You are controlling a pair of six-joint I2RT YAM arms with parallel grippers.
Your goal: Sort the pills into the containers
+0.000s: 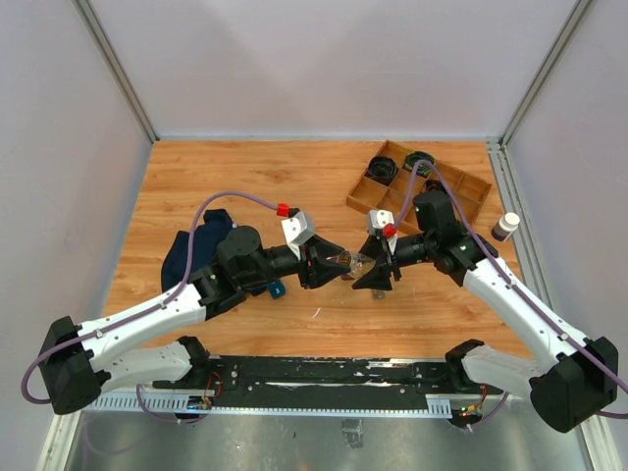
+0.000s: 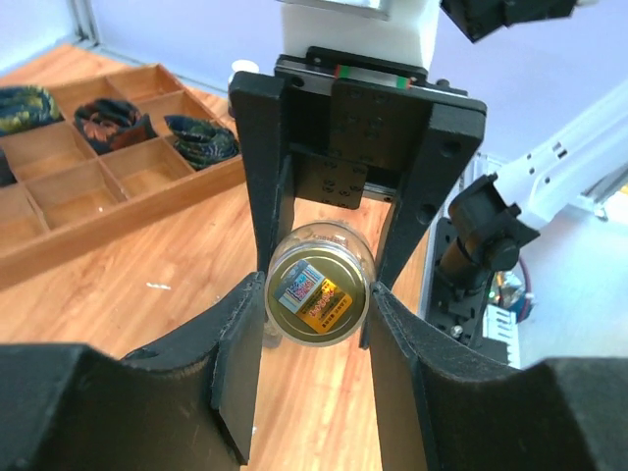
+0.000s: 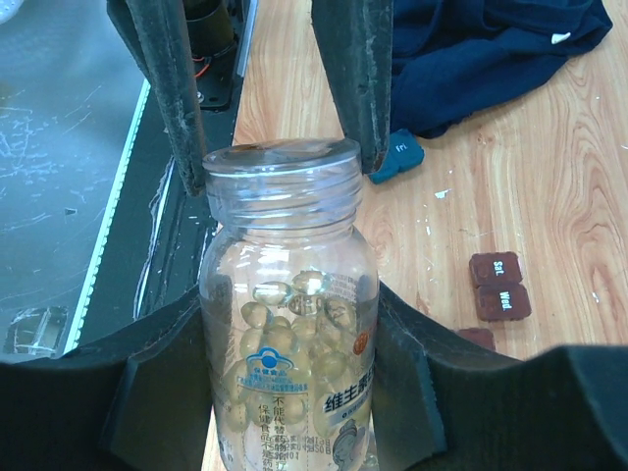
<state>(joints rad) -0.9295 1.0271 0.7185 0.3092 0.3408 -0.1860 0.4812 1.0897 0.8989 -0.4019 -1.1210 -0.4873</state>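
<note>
A clear pill bottle (image 1: pixel 351 260) with pale gel capsules hangs in the air between both arms above the table's middle. My right gripper (image 1: pixel 373 261) is shut on its body (image 3: pixel 289 373). My left gripper (image 1: pixel 332 263) is closed round its cap end (image 2: pixel 316 297), which shows a gold face with a sticker. In the right wrist view the left arm's fingers (image 3: pixel 358 88) flank the clear threaded cap. Two dark-brown square containers (image 3: pixel 498 285), marked "Sat" and "Wed", lie on the wood below, with part of a third (image 3: pixel 477 337) beside them. A small blue box (image 3: pixel 397 155) lies near the cloth.
A dark blue cloth (image 1: pixel 194 250) lies at the left. A wooden divided tray (image 1: pixel 461 191) with dark coiled items stands at the back right. A small white bottle with a white cap (image 1: pixel 505 227) stands at the right edge. The black base rail (image 1: pixel 324 378) runs along the front.
</note>
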